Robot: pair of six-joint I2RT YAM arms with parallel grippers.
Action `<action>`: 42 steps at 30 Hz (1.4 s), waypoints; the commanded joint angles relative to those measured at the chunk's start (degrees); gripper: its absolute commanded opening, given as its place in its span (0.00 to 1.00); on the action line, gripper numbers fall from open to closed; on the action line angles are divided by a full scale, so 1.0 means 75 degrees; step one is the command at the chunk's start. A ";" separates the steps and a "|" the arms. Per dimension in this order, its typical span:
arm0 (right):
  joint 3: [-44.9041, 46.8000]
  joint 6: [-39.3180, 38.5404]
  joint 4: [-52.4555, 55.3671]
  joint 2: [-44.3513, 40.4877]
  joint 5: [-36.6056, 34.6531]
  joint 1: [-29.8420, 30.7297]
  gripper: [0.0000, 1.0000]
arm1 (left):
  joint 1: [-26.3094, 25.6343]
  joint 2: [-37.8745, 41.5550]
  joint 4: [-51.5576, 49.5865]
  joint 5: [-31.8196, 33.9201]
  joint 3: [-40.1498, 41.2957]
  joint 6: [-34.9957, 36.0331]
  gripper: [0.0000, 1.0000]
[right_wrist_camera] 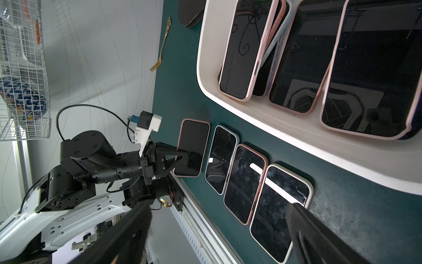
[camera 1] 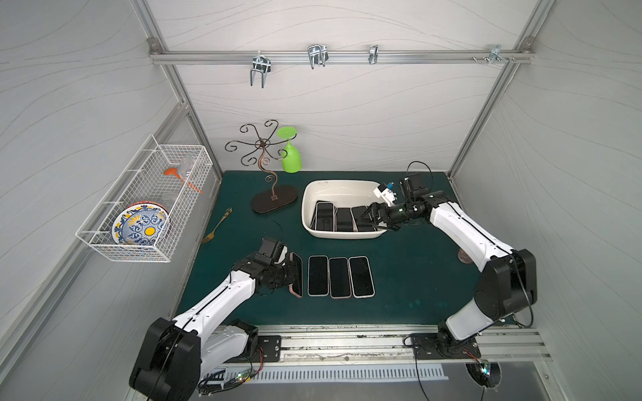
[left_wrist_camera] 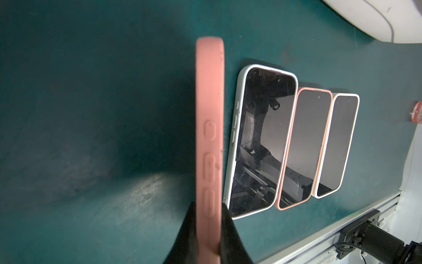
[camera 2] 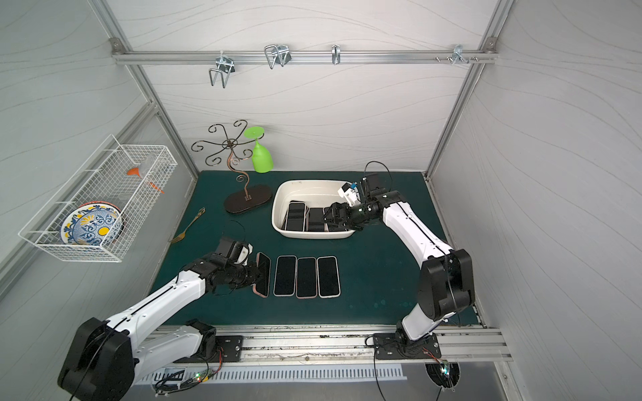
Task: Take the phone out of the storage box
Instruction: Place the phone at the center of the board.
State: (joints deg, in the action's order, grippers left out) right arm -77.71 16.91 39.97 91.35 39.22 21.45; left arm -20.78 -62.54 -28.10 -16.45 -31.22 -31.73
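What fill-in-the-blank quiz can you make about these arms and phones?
1. The left end effector is shut on a phone whose case is ____.
2. ____ more phones lie flat in a row on the green mat.
3. The right end effector, at the storage box, has its jaws ____.
Missing words: pink; three; open.
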 commanded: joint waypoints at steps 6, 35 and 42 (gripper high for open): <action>0.0216 -0.0150 -0.0137 0.0060 0.0023 0.0017 0.99 | -0.0078 -0.0127 0.0374 0.0037 -0.0124 0.0011 0.04; 0.0608 -0.0101 -0.0339 -0.0006 -0.0022 0.0032 0.99 | -0.0042 -0.1281 -0.0318 0.2115 -0.0408 -0.0859 0.43; 0.0676 -0.0157 -0.0338 -0.0028 -0.0035 0.0026 0.98 | -0.0019 -0.1779 -0.0036 0.1952 -0.0400 -0.1049 0.66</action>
State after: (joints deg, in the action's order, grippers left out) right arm -73.34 16.86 37.60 91.46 39.20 21.45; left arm -21.28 -74.00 -30.89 -3.31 -34.50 -38.15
